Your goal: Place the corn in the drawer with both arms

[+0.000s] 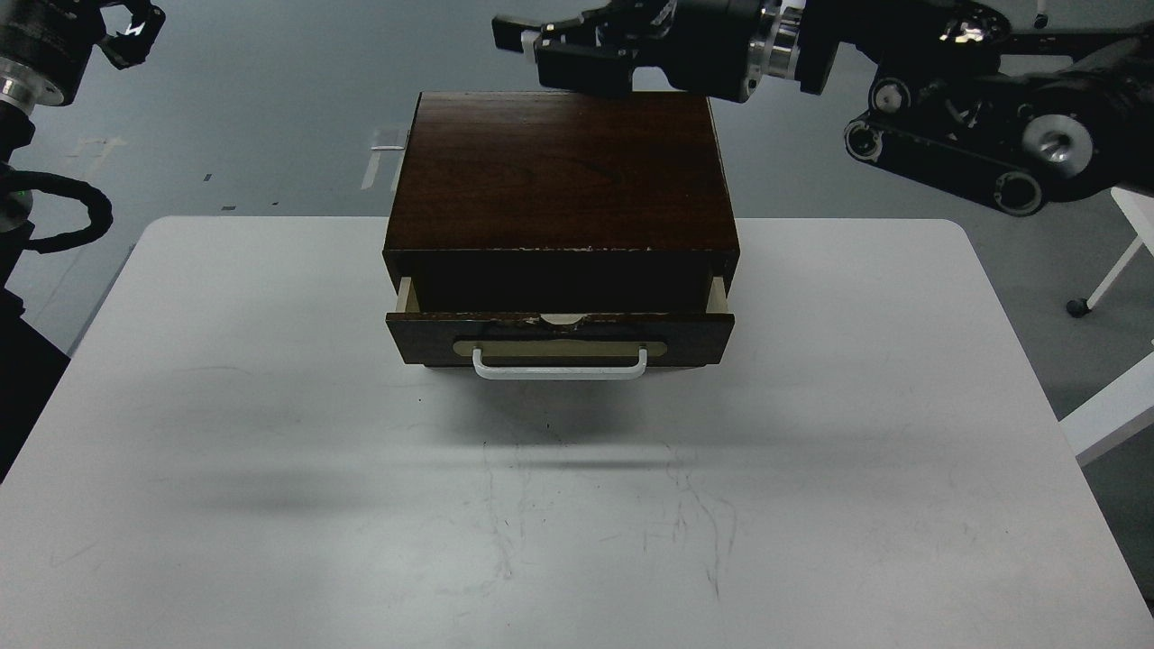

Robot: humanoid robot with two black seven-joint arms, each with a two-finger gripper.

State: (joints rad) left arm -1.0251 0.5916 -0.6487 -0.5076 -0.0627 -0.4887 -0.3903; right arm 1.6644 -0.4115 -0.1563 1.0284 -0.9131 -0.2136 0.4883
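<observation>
1. A dark brown wooden box (561, 171) is sitting at the far middle of a white tabletop (270, 433), with its front facing the camera
2. The drawer (559, 335) of the box is standing partly pulled out, showing its pale inner sides at the left and right corners; the opening behind the front panel is lying in deep shadow, so what is inside cannot be told
3. A white bar handle (560, 365) is running across the drawer front on a brass-coloured plate (560, 347)
4. The corn is not showing anywhere on the tabletop or on the box; whether it is lying in the dark drawer cannot be told
5. The right arm (956, 99) is reaching in from the upper right, stretching leftward above the back edge of the box, with silver joints and black cables showing
6. The right end effector (527, 41) is hanging over the back of the box top, pointing left; its fingers are dark and overlapping, with a small pale patch at the tip, so I cannot tell whether it is released or clenched, and nothing yellow is showing in it
7. The left arm (36, 63) is coming in at the upper left corner, well apart from the box
8. The left end effector (135, 31) is showing small and dark near the top edge, above the grey floor (270, 99); its fingers cannot be told apart, so its state cannot be told
9. Faint scratches are marking the near part of the tabletop
</observation>
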